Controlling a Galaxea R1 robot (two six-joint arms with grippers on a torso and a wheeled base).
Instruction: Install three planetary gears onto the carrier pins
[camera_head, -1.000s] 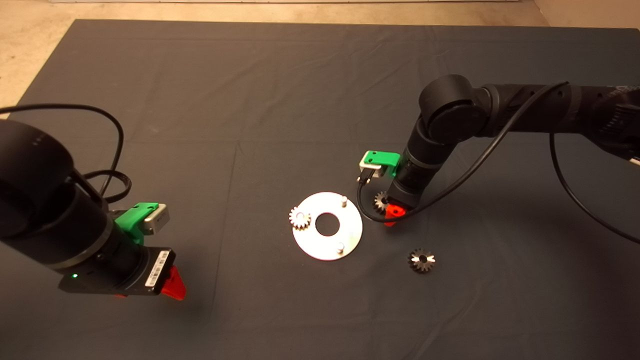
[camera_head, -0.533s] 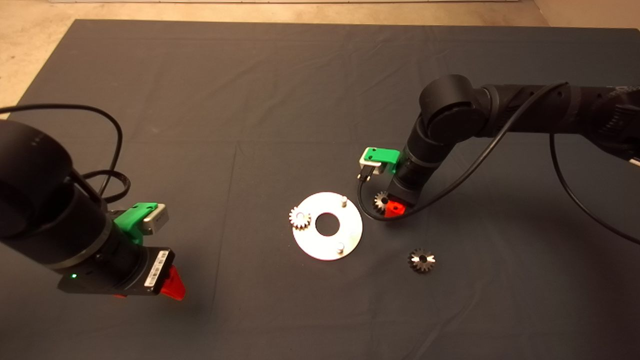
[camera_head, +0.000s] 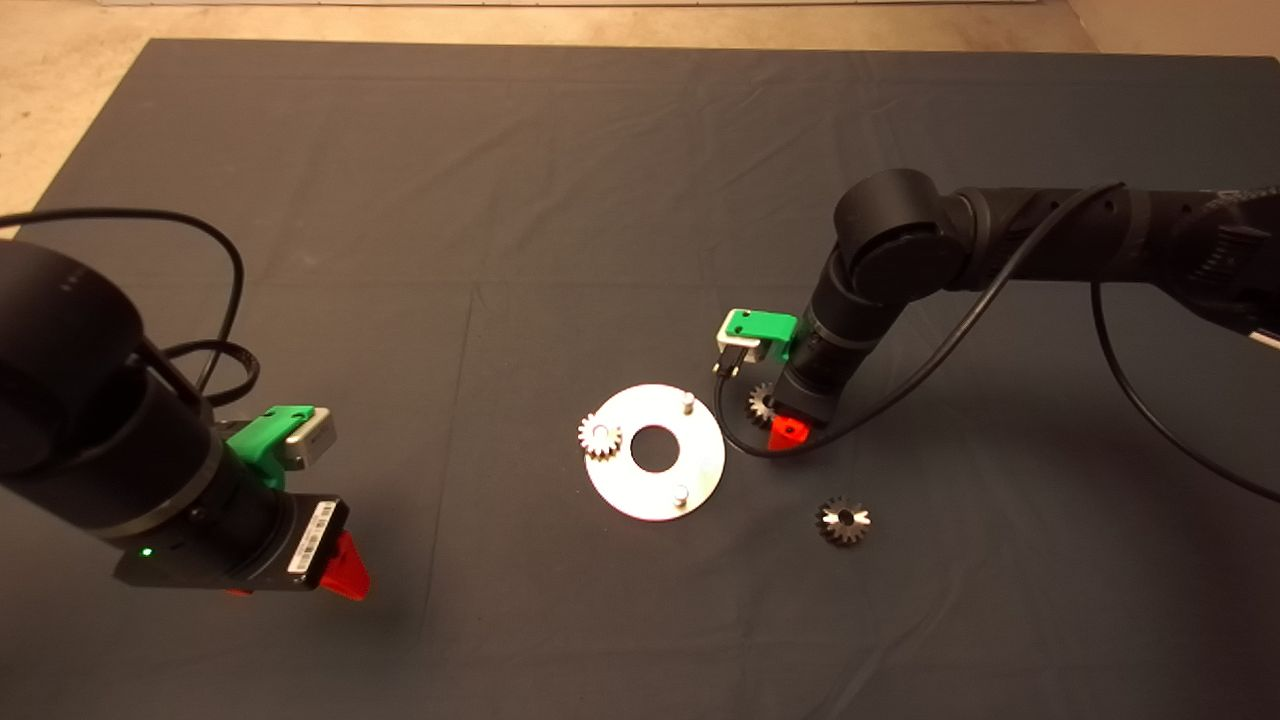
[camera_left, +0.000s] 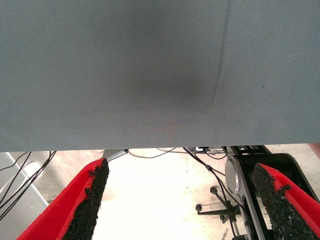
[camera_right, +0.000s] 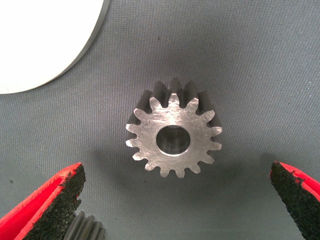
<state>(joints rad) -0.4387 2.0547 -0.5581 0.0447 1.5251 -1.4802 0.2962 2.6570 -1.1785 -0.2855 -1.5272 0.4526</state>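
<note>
The round silver plate (camera_head: 655, 470) lies mid-mat. One planetary gear (camera_head: 600, 437) sits on its left carrier pin. Two carrier pins (camera_head: 687, 402) (camera_head: 680, 493) stand bare. A second gear (camera_head: 762, 403) (camera_right: 174, 134) lies flat on the mat just right of the plate. My right gripper (camera_head: 785, 428) (camera_right: 175, 185) hangs over it, open, its fingers (camera_right: 55, 205) wide apart and not touching it. A third gear (camera_head: 843, 521) lies nearer the front, its edge (camera_right: 87, 231) showing beside one finger. My left gripper (camera_head: 345, 575) (camera_left: 180, 175) waits open at the lower left, holding nothing.
The plate's rim (camera_right: 45, 40) lies close to the gear under my right gripper. A black cable (camera_head: 745, 440) loops from the right wrist down beside the plate. In the left wrist view the mat's edge (camera_left: 160, 145) shows, with floor, cables and a stand beyond.
My right arm's elbow has sunk slightly and the wrist has shifted a little over the gear. The gears, the plate and the left arm have not moved.
</note>
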